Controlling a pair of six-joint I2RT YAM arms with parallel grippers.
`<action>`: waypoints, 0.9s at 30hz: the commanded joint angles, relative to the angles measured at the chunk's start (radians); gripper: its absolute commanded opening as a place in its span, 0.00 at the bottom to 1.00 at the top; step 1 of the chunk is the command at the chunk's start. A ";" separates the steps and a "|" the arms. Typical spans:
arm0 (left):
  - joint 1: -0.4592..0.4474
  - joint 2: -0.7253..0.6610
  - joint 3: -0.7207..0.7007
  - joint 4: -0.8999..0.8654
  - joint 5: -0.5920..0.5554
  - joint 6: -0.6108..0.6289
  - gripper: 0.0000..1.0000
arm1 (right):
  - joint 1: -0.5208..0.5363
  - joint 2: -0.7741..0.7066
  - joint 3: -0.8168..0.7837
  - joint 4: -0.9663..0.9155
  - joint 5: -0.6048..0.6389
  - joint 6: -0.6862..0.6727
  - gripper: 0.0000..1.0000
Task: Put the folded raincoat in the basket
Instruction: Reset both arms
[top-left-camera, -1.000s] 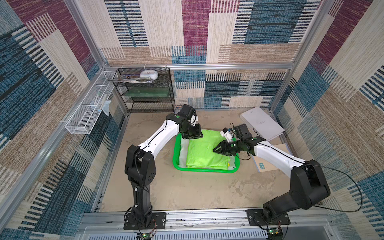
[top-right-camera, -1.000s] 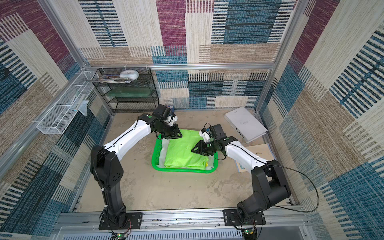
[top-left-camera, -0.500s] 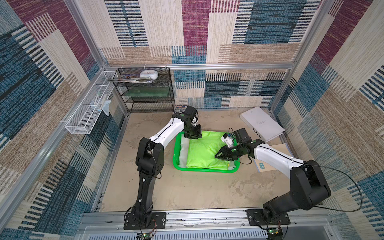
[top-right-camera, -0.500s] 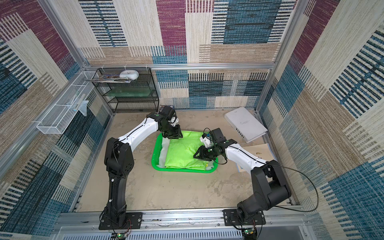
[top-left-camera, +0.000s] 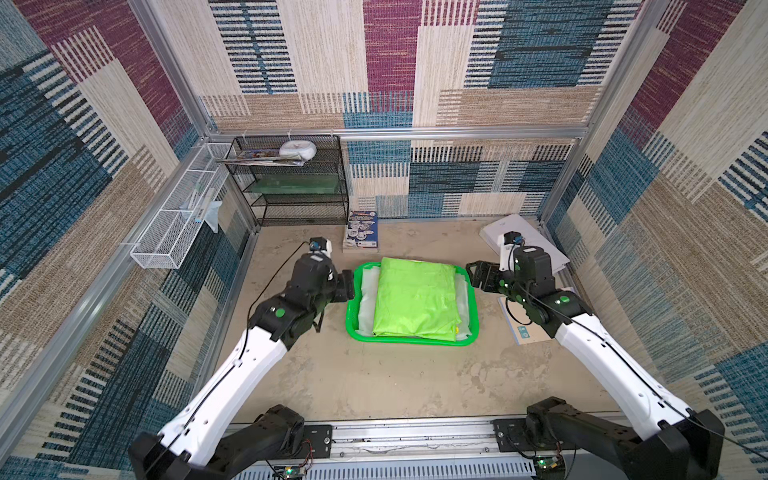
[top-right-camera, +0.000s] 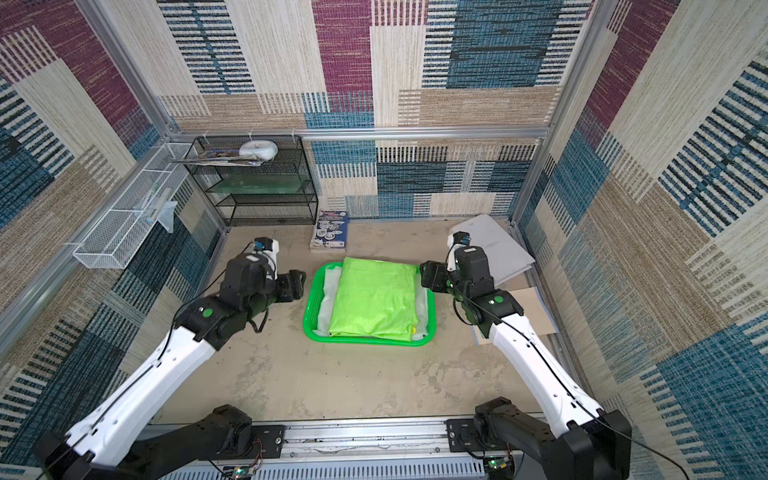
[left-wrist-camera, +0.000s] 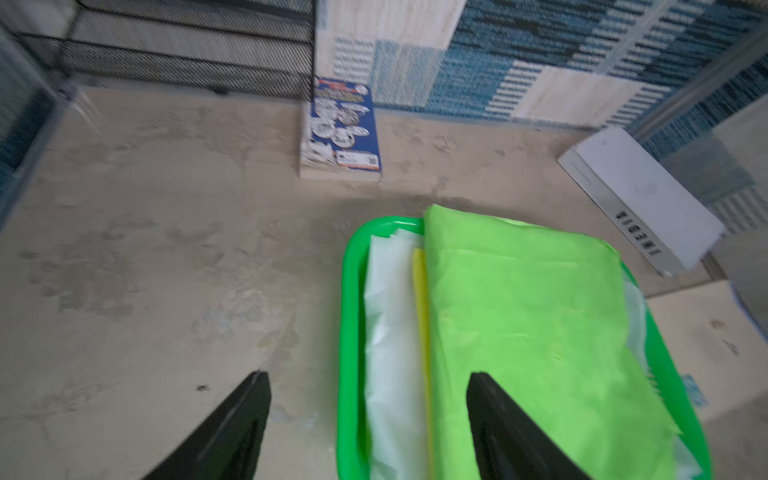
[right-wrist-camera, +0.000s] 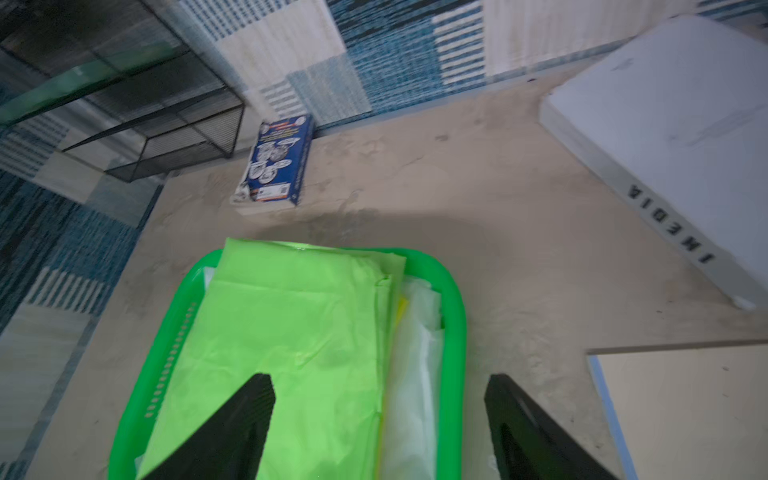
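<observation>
In both top views the raincoat (top-left-camera: 415, 297) lies flat in the basket (top-left-camera: 351, 322), in the middle of the worktop (top-left-camera: 374, 382). A second ago both arms were bent over it. Now the left gripper (top-left-camera: 348, 286) has drawn back to the basket's left rim and the right gripper (top-left-camera: 478, 276) to its right rim (the drop looks done to me).

From the left wrist, the left gripper (left-wrist-camera: 368, 376) has its jaws spread wide with nothing between them. The raincoat (left-wrist-camera: 532, 332) rests on white sheets (left-wrist-camera: 386, 324).

From the right wrist it is the same: the right gripper (right-wrist-camera: 378, 376) is spread and empty. One coat corner pokes over the basket (right-wrist-camera: 455, 332) rim that faces the worktop's far edge.
</observation>
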 joint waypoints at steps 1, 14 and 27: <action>0.002 -0.168 -0.233 0.256 -0.274 0.107 0.86 | -0.027 -0.083 -0.181 0.259 0.251 0.036 0.89; 0.140 -0.009 -0.516 0.621 -0.345 0.228 0.88 | -0.068 0.071 -0.427 0.617 0.541 -0.167 0.98; 0.380 0.413 -0.500 1.106 0.019 0.346 0.73 | -0.285 0.319 -0.634 1.376 0.320 -0.359 0.98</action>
